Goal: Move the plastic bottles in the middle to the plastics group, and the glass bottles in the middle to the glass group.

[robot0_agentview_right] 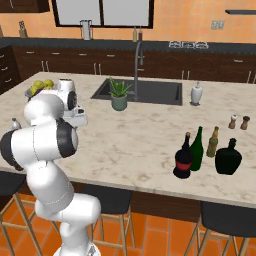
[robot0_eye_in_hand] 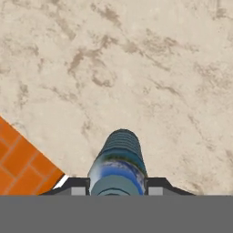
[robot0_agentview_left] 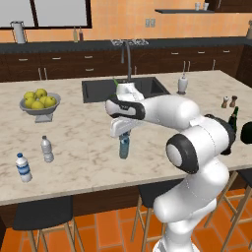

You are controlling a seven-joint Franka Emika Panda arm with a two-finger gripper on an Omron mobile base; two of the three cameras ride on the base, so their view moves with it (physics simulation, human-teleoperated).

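Tool [robot0_agentview_left: 124,137] clamped on ribbed translucent blue bottle [robot0_agentview_left: 124,146], seemingly hanging above the veined marble counter [robot0_agentview_left: 83,133].

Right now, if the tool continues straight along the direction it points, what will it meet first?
The tool points down, shut on the blue bottle. The bottle's base would likely meet the marble counter first; how far above it hangs is unclear.

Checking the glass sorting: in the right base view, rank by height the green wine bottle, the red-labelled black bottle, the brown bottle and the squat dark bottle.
1. Green wine bottle, tallest.
2. Red-labelled black bottle.
3. Brown bottle and squat dark bottle look much alike; the brown one stands farther back, so unranked.
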